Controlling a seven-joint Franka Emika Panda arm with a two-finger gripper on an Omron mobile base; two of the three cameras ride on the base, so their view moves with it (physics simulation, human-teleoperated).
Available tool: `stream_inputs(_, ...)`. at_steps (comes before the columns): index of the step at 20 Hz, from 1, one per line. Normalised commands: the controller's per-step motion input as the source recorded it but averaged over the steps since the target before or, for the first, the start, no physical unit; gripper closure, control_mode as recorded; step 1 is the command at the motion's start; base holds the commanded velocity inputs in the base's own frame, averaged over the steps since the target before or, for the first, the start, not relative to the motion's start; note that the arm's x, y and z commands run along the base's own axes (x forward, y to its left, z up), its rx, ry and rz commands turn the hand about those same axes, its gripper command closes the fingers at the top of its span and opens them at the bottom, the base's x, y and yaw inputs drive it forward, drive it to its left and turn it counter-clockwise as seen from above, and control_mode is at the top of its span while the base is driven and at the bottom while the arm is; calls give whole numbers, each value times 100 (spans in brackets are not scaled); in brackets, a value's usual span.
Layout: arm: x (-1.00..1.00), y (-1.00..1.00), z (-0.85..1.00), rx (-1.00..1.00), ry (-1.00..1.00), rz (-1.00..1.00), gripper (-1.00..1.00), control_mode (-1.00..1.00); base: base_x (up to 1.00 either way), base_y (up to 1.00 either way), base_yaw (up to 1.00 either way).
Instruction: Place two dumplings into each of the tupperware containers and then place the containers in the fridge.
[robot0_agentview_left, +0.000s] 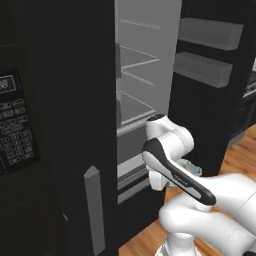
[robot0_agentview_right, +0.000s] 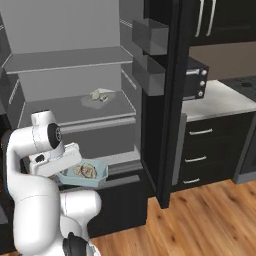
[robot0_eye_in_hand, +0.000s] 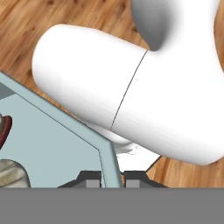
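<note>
Jaws clamped on rim of light-blue tupperware container (robot0_agentview_right: 95, 172) with dumplings (robot0_agentview_right: 86, 171), held before open fridge (robot0_agentview_right: 75, 60); second container (robot0_agentview_right: 99, 98) on shelf.

My pictures are rendered, with flat, even light and no visible lamp. In the left base view the left half is very dim: the microwave (robot0_agentview_left: 15, 125) at nine o'clock is nearly lost in black, its keypad barely legible. The fridge (robot0_agentview_left: 145, 60) interior at twelve o'clock reads pale grey and evenly lit. My white arm (robot0_agentview_left: 200, 210) is the brightest surface, smoothly shaded without glare. The right base view is brighter; the wooden floor (robot0_agentview_right: 200, 220) at five o'clock shows soft shadow under the cabinets. All views are slightly soft. In the hand view the tupperware container (robot0_eye_in_hand: 57, 140) rim looks blocky.
</note>
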Motion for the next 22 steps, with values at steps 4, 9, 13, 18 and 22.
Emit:
stream_inputs(4,0,0,0,0,0,0,100,100,67,0,0)
stream_inputs(9,0,0,0,0,0,0,100,100,74,0,0)
stream_inputs(13,0,0,0,0,0,0,100,100,57,0,1)
stream_inputs(18,28,0,0,-1,0,4,100,-100,15,0,2)
stream_inputs(22,23,0,0,0,-5,24,100,-100,0,0,0)
